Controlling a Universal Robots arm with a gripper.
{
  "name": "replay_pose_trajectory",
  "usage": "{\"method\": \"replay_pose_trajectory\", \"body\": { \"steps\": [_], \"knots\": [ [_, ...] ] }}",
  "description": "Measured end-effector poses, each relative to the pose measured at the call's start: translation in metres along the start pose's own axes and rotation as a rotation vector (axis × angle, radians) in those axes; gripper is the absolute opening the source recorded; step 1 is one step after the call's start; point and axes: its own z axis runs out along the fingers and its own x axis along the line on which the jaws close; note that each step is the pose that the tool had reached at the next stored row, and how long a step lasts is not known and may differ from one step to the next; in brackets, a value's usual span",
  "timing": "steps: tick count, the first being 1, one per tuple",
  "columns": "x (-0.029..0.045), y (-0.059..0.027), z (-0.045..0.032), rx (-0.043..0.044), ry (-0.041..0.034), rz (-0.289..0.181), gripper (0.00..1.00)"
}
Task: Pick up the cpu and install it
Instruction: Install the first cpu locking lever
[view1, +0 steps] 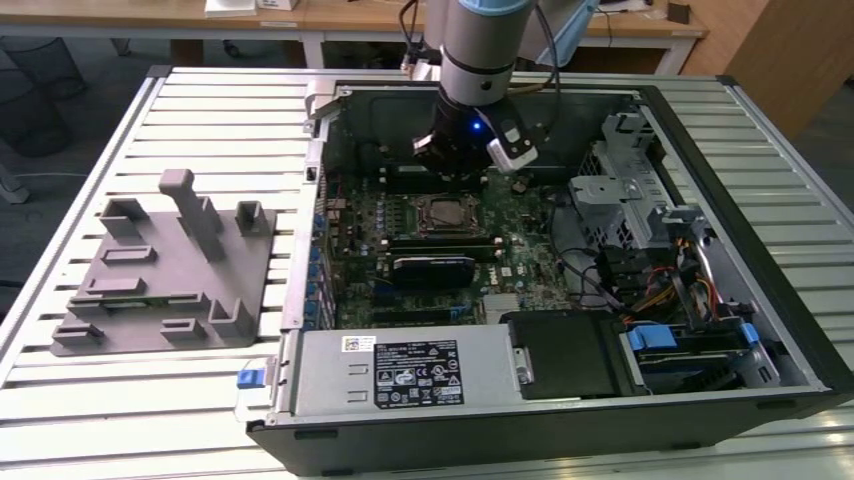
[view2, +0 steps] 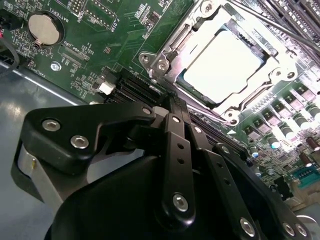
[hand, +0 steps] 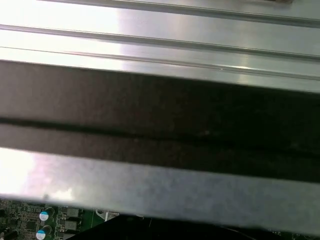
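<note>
The cpu (view2: 225, 67), a flat square chip with a pale silver top, lies inside the metal frame of the socket (view1: 441, 213) on the green motherboard (view1: 521, 250) of the open computer case (view1: 747, 250). My gripper (view1: 461, 165) hangs over the board just behind the socket in the exterior view, apart from the chip. Its black linkage (view2: 175, 150) sits in front of the socket in the second wrist view, the tip (view2: 167, 102) close to the socket's corner. Nothing shows in its grasp.
A grey plastic tray (view1: 167, 270) with upright pegs lies on the slatted table (view1: 200, 110), at the exterior view's left of the case. A silver power supply (view1: 387, 375), a drive cage (view1: 621, 190) and cables (view1: 654, 290) crowd the case. The case wall (hand: 160, 125) fills the first wrist view.
</note>
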Motion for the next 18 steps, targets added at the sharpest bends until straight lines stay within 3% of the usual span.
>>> {"method": "replay_pose_trajectory", "body": {
  "steps": [18],
  "knots": [
    [-0.0006, -0.0001, 0.0005, 0.0005, 0.0003, 0.000, 0.11]
  ]
}}
